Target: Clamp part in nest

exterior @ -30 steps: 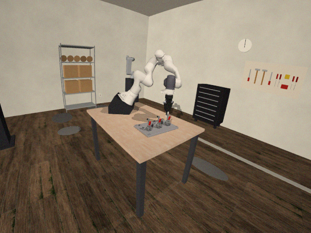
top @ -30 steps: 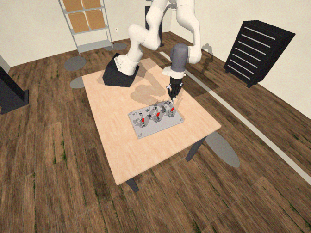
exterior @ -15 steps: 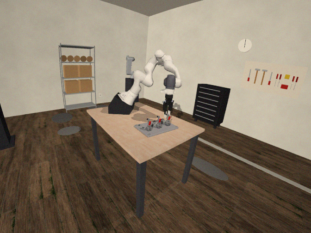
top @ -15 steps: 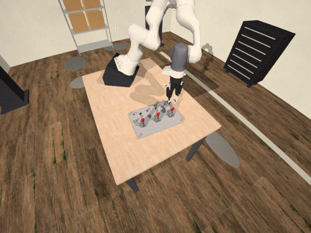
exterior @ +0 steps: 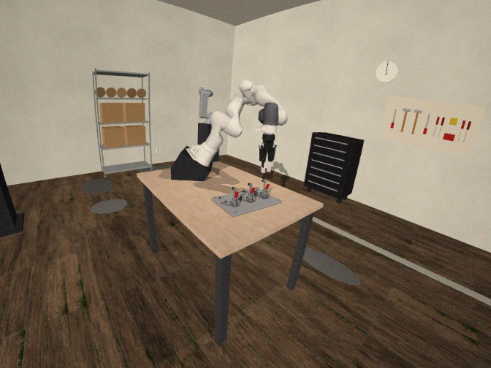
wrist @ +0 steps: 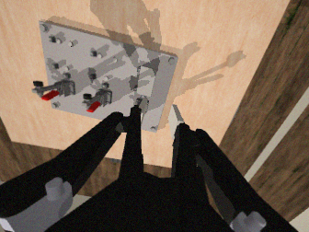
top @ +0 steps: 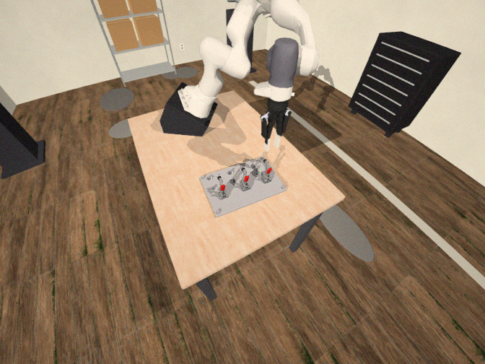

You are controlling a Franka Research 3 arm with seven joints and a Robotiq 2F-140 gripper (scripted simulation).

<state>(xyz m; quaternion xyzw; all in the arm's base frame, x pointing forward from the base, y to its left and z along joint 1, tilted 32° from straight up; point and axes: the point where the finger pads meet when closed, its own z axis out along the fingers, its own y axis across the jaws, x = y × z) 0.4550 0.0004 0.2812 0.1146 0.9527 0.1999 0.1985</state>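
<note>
The grey fixture plate (top: 234,204) (exterior: 245,207) (wrist: 120,57) lies on the wooden table (top: 188,227) and carries three nests in a row, each with a red-handled clamp. In the wrist view a grey block, the part (wrist: 158,85), lies in the nest at the plate's right end. That nest's clamp (top: 268,171) (wrist: 139,102) is close under my left fingertip; whether it is locked cannot be told. The two other clamps (wrist: 47,96) (wrist: 93,107) show red handles. My gripper (top: 272,145) (exterior: 264,168) (wrist: 158,109) hangs well above that end of the plate, fingers partly open with nothing between them.
The robot's black base (top: 182,117) stands at the table's far corner. The table's right edge runs close beside the plate's right end. A black drawer cabinet (top: 399,78) and a metal shelf (top: 133,39) stand off the table by the walls.
</note>
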